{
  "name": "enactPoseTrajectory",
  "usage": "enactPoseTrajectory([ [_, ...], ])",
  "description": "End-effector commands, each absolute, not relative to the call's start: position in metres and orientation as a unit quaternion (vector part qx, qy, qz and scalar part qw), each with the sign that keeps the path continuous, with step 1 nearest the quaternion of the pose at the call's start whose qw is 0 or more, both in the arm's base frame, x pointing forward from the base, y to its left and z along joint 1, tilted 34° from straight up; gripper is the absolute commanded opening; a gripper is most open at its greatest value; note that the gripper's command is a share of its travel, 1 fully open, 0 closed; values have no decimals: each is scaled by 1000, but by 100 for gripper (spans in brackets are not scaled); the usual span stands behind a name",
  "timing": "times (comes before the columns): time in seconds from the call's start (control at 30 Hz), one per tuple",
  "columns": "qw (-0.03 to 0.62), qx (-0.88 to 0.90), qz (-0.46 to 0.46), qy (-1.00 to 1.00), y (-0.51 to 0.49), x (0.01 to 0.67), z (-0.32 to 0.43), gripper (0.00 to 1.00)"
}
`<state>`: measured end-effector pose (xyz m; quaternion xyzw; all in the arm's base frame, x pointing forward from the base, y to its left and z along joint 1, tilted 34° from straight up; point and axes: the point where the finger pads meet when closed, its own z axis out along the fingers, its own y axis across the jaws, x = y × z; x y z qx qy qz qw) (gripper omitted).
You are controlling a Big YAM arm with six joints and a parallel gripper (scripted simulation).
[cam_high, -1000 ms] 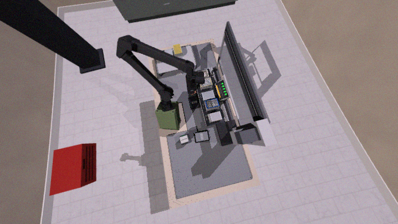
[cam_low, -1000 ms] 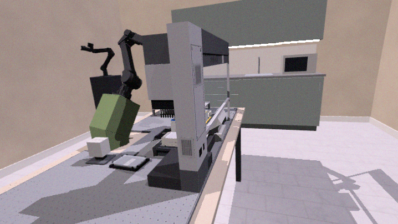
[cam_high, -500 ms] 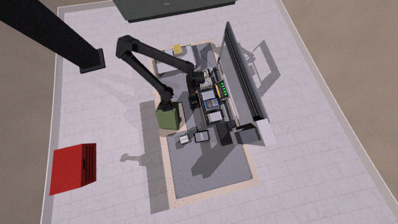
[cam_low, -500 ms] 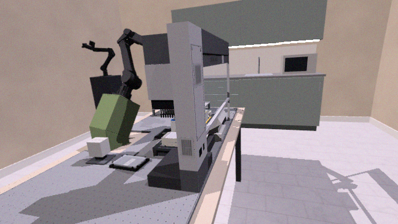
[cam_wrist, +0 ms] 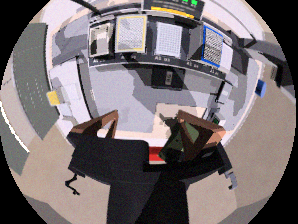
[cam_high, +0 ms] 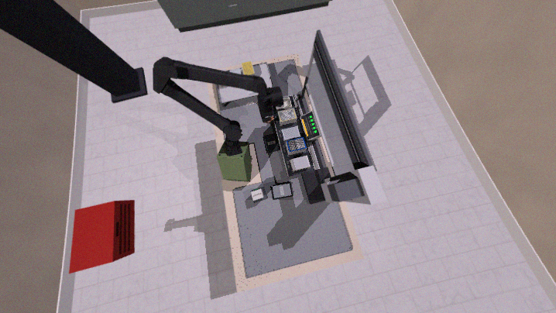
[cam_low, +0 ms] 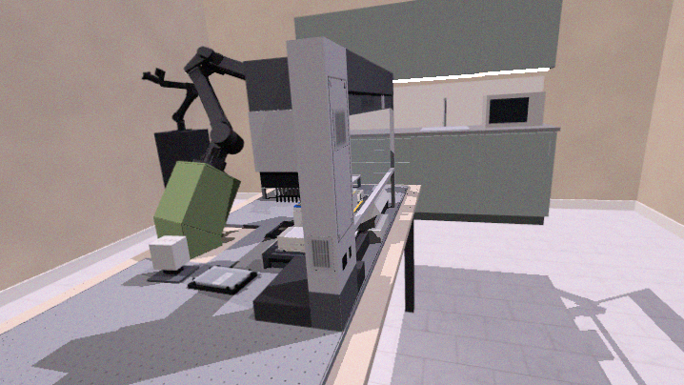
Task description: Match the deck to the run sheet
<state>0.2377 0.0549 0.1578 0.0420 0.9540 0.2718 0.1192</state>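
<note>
My gripper (cam_wrist: 147, 113) (cam_high: 269, 119) is open and empty, above the bench in front of the deck's D1-D2 end. An open, pale reservoir (cam_wrist: 101, 40) (cam_high: 286, 102) stands on D1. A yellow-edged tip rack (cam_wrist: 131, 34) (cam_high: 287, 115) is on D2. A white well plate (cam_wrist: 169, 39) (cam_high: 290, 132) is on D3, its wells showing. A blue-edged tip rack (cam_wrist: 213, 46) (cam_high: 296, 144) is on D4. A white-topped block (cam_high: 300, 163) (cam_low: 291, 239) is on D5. A clear lid (cam_high: 282, 190) (cam_low: 222, 278) lies flat in a black-framed nest. ID labels and A1 corners are too small to read.
The dark regrip nest (cam_wrist: 167, 78) (cam_high: 269, 140) lies before the deck. A white shelf (cam_high: 238, 91) at the far end bears a yellow item (cam_high: 247, 67) (cam_wrist: 53, 98). A console (cam_high: 311, 125) with green lights stands behind the deck. A white box (cam_high: 256, 194) (cam_low: 169, 253) stands beside the framed nest.
</note>
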Motion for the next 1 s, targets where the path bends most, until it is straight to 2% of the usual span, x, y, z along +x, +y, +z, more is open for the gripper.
enactPoseTrajectory([
  [0.0,147,59,271,949,69,256,189,100],
  [0.13,131,64,272,951,78,247,179,100],
  [0.17,147,60,274,949,82,256,197,100],
  [0.4,148,60,280,947,113,258,218,100],
  [0.53,122,80,273,951,105,246,193,100],
  [0.6,142,74,277,947,106,256,213,100],
  [0.97,141,64,275,949,97,307,218,100],
])
